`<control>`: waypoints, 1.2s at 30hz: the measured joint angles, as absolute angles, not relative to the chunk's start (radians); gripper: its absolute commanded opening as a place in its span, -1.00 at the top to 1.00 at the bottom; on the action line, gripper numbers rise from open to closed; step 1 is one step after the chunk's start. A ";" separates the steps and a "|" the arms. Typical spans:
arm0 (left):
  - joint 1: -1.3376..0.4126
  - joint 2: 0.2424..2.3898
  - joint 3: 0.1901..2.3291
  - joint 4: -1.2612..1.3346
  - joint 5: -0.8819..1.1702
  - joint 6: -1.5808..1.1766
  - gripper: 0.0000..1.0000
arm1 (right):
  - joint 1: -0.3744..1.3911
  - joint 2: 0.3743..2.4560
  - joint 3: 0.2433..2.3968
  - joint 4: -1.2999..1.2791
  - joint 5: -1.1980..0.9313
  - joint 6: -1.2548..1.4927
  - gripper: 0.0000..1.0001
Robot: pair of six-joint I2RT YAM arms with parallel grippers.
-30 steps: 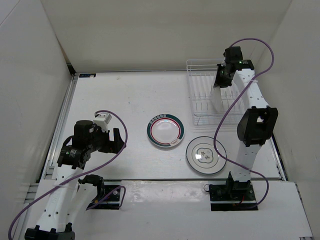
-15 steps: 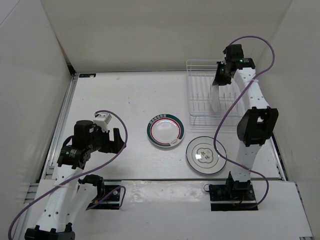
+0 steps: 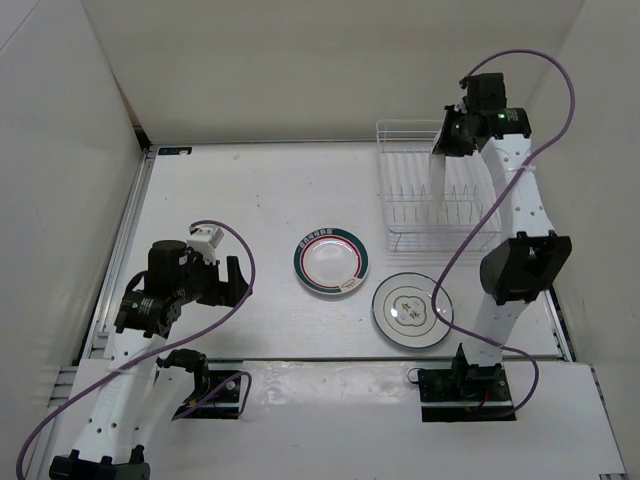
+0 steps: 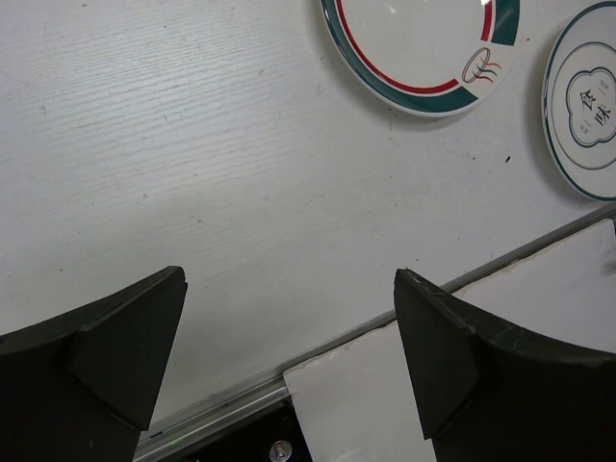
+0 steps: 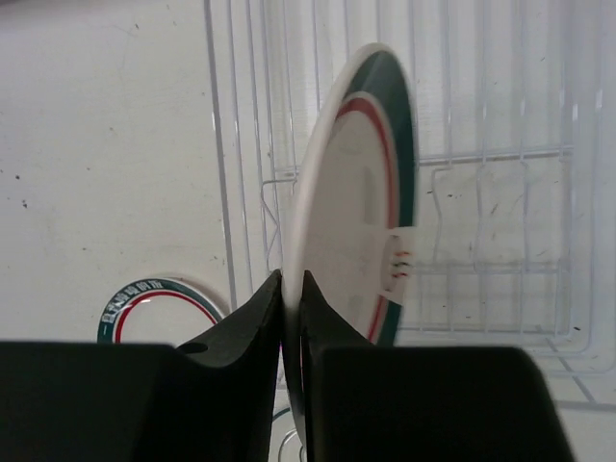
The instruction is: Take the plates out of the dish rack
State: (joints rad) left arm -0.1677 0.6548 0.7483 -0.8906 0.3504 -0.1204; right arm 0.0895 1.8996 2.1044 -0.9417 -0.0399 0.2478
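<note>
Edgewise, right end effector (image 5: pixel 292 281) pinches round glossy plate (image 5: pixel 351 183).

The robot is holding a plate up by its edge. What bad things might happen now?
The right gripper pinches the lifted plate only at its rim, so it might slip and fall onto the dish rack. Coming down, it may also bump the green-rimmed plate or the grey-motif plate lying on the table.
</note>
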 measured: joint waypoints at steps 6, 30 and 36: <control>-0.168 0.665 0.748 -0.891 0.350 -0.120 -1.00 | 0.083 1.684 2.090 -0.936 -0.006 0.235 1.00; -0.168 0.679 0.748 -0.890 0.347 -0.121 -1.00 | 1.004 1.655 1.659 -0.754 0.636 0.056 1.00; -0.168 0.677 0.748 -0.890 0.347 -0.120 -1.00 | 1.113 1.794 1.657 -0.727 0.749 0.043 1.00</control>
